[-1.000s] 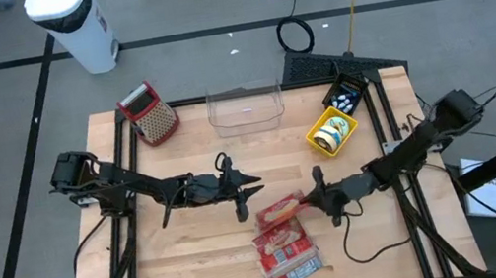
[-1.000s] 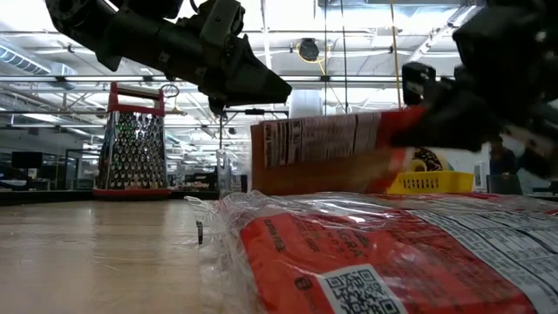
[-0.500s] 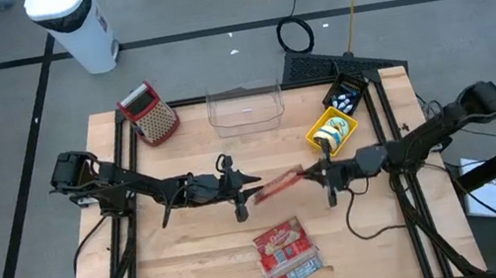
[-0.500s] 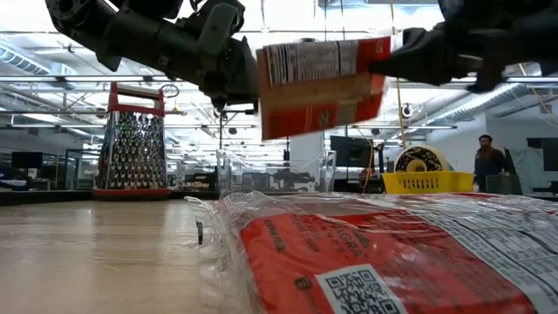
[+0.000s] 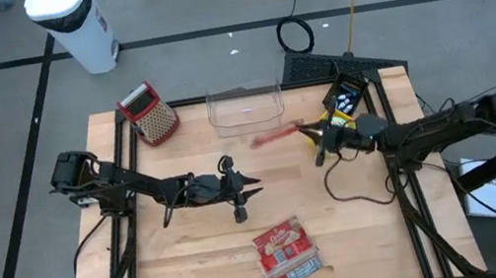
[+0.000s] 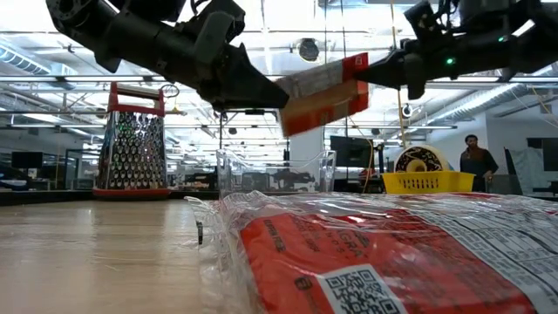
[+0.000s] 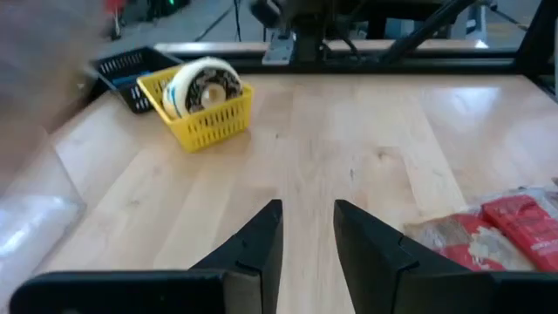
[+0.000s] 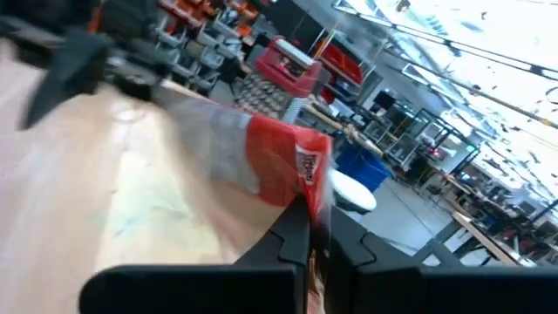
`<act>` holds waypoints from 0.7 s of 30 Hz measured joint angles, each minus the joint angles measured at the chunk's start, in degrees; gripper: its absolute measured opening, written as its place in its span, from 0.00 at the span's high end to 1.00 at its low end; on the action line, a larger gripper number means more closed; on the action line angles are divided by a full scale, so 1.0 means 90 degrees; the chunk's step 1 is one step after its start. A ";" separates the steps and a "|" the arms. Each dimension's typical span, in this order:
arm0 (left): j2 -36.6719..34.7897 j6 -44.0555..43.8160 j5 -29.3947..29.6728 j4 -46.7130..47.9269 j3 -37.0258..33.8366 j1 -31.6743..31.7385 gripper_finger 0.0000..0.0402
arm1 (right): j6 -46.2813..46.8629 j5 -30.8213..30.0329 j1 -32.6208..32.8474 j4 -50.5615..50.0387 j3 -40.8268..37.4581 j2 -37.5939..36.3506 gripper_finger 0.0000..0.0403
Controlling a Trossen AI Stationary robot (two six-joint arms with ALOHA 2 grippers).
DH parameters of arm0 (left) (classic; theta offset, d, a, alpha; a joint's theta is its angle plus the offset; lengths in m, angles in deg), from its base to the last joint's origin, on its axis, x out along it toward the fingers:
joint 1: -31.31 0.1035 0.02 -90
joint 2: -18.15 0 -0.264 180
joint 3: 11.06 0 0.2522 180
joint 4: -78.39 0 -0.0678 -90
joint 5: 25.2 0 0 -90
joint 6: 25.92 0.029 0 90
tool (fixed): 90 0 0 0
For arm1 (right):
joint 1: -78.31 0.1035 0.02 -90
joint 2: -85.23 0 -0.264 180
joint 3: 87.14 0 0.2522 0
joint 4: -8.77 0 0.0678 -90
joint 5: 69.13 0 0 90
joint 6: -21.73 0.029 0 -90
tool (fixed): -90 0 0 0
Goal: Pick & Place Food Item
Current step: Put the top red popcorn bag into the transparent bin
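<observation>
A red and clear food packet point(image 5: 273, 137) hangs in the air just in front of the right part of a clear plastic container point(image 5: 245, 106) at the table's far side, with my right gripper point(image 5: 307, 131) shut on it. In the low view the packet point(image 6: 323, 92) shows high above the table. A second red food packet point(image 5: 286, 253) lies flat near the front edge. My left gripper point(image 5: 254, 186) stands open over the table's middle, with nothing between its fingers point(image 7: 261, 240). My right gripper pinches the packet's sealed end point(image 8: 307, 179) between its two fingers. The fingers come about level from the table's right side. The packet sticks out from them toward the table's left, tilted and lifted clear of the table.
A yellow basket point(image 5: 332, 131) with a tape roll and a black basket point(image 5: 343, 94) stand right under my right arm. A red-topped grater point(image 5: 149, 113) is at the far left. Bare wood lies between the two arms and along the table's left.
My right gripper has risen and swung from the table's middle toward the far right, tipping up to about level. The packet it holds has been lifted off the second packet and carried to just in front of the clear container. My left gripper has kept its place.
</observation>
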 joint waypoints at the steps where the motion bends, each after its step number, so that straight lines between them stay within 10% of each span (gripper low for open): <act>1: 0.0000 -0.0044 -0.0001 0.0064 0.0000 0.0000 0.74 | 0.0001 0.0182 -0.0180 0.0101 0.0000 0.0018 1.00; 21: 0.0000 -0.0483 0.0002 0.0390 0.0000 0.0000 0.74 | 0.0902 0.2765 -0.2696 0.0893 0.2357 0.3223 1.00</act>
